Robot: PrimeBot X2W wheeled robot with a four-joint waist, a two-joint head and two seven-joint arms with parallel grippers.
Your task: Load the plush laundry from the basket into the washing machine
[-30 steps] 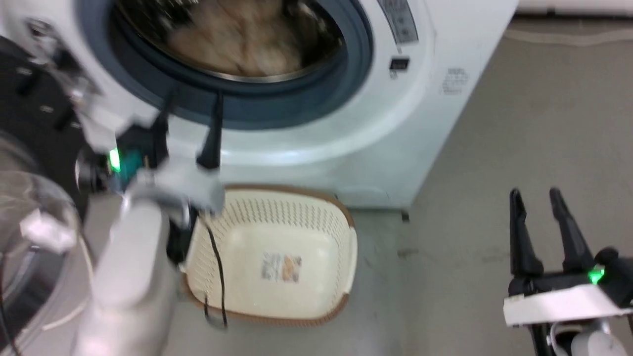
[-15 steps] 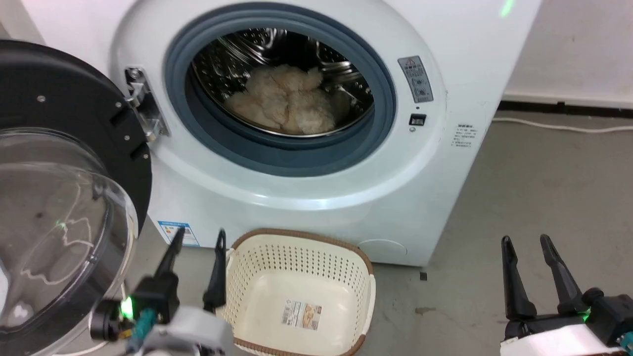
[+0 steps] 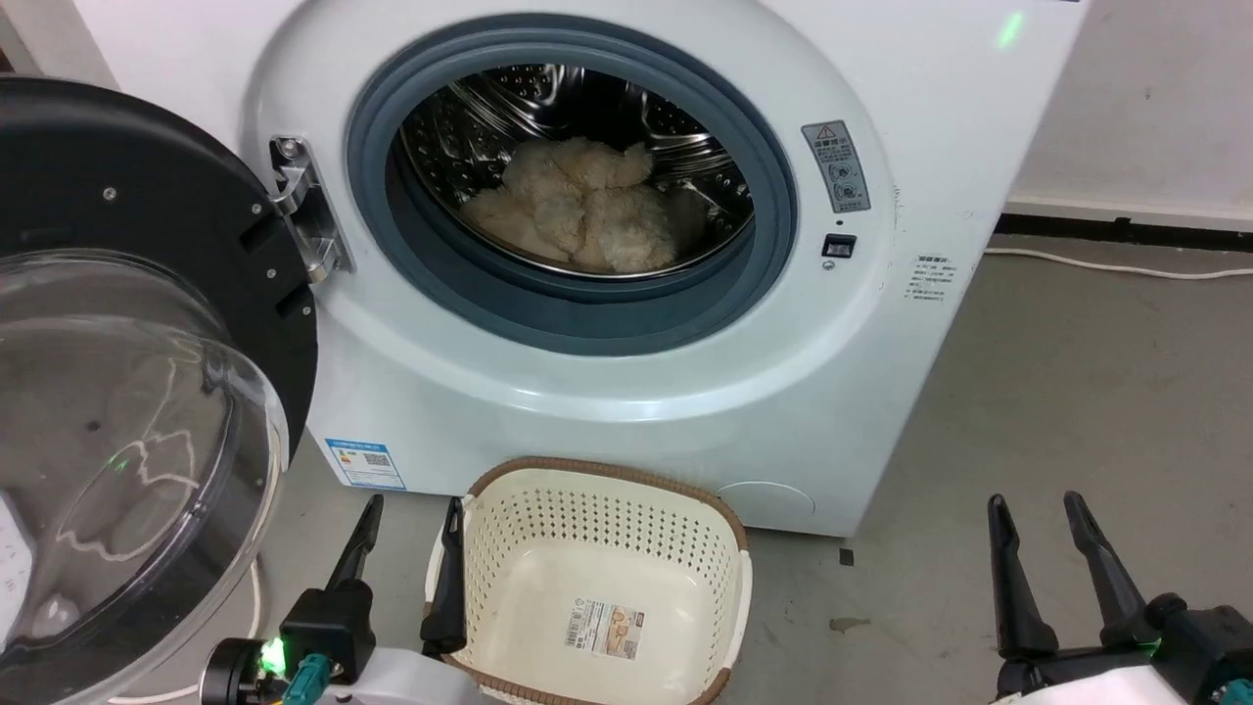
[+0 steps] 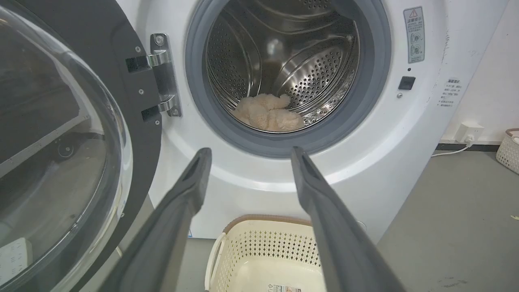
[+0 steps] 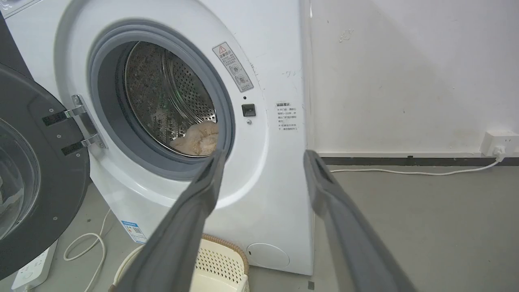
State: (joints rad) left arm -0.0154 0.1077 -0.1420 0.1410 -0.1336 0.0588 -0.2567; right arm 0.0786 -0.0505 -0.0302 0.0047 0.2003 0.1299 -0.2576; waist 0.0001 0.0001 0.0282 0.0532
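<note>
The cream-beige plush laundry (image 3: 578, 211) lies in the steel drum of the white washing machine (image 3: 626, 392), whose door (image 3: 127, 372) is swung wide to the left. The cream basket (image 3: 587, 519) stands on the floor before the machine with only its label sticker inside. My left gripper (image 3: 413, 506) is open and holds nothing, its right finger at the basket's left rim. Its wrist view shows the gripper (image 4: 250, 151), the plush (image 4: 267, 113) and the basket (image 4: 263, 247). My right gripper (image 3: 1035, 502) is open over bare floor. The right wrist view shows it (image 5: 265, 153) and the plush (image 5: 196, 140).
The open door's clear bubble (image 4: 61, 154) takes up the space to the left. A white cable (image 3: 1106, 264) runs along the floor to a wall socket (image 5: 500, 144). A power strip (image 5: 30, 271) lies at the machine's left. Another white basket (image 4: 509, 150) stands far right.
The head camera has pulled back, bringing the whole door opening into view. My left arm has drawn back from in front of the door seal. The plush stays in the drum.
</note>
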